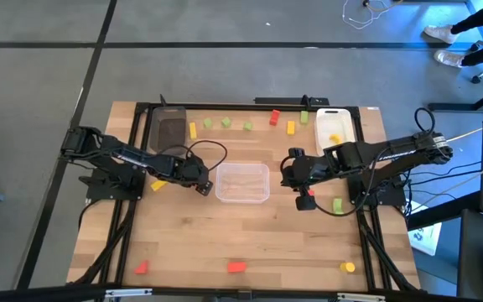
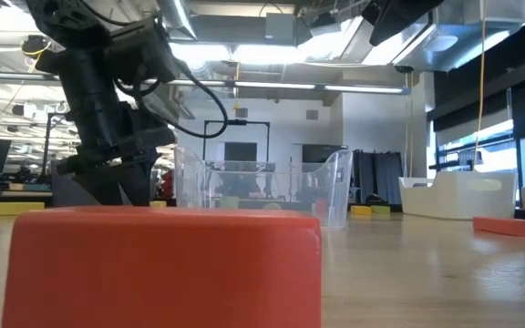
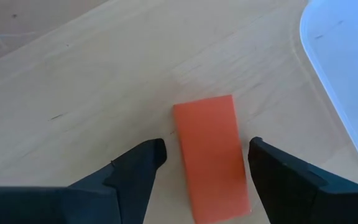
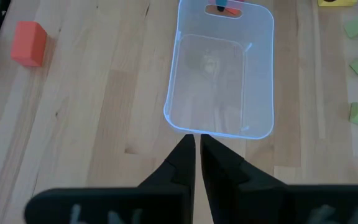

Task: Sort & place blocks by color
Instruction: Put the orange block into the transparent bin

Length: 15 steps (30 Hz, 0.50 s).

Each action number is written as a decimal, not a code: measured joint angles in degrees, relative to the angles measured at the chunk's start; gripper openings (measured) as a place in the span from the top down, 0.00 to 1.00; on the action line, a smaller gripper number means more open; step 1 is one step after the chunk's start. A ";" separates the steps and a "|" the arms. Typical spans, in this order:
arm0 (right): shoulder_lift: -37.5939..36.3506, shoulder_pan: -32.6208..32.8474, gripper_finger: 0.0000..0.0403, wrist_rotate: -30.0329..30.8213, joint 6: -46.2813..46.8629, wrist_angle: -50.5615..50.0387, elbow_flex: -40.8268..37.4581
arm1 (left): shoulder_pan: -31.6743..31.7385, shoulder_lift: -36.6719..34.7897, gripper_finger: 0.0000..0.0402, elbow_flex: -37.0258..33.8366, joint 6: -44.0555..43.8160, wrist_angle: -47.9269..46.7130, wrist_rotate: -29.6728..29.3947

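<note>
Two arms stand over the wooden table (image 1: 250,243), and from where I watch the step in hand seems to be the picking of one red block. On the left, the left gripper (image 3: 207,155) hangs low just beside the clear tray (image 1: 242,182), its fingers spread wide, and a red block (image 3: 211,157) lies flat on the wood between them, not yet touched on either side. It is a smooth rectangular slab with sharp edges, and it lies a little askew to the fingers. The next move, I think, calls for going down a bit more, closing on its two long sides, then lifting it to a tray; which tray is meant for red I cannot tell. Behind the left arm is the dark grey tray (image 1: 168,130), with a yellow block (image 1: 193,129) and light green blocks (image 1: 226,123) in a loose row along the far edge. In the middle, the clear tray is thin glossy plastic with rounded corners and seems empty. On the right, the right gripper (image 4: 196,149) waits near the other side of the clear tray with its fingers nearly pressed together, holding nothing. Farther right stands the white tray (image 1: 335,126), matte, with something yellow inside. More blocks, red (image 1: 236,267) and yellow (image 1: 347,267), lie along the near edge.
</note>
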 joint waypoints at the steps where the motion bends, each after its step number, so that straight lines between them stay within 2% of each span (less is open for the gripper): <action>1: 0.00 -0.01 0.93 -0.01 0.00 0.00 0.00 | 0.00 0.02 0.42 0.00 -0.61 -0.18 0.00; 7: 0.00 -0.01 0.93 -0.01 0.00 0.08 0.00 | 0.00 0.04 0.51 -0.02 -0.93 -1.00 -0.02; 15: 0.00 0.00 0.93 -0.02 0.00 0.46 0.00 | -0.06 0.07 0.62 0.05 -0.74 -6.55 0.00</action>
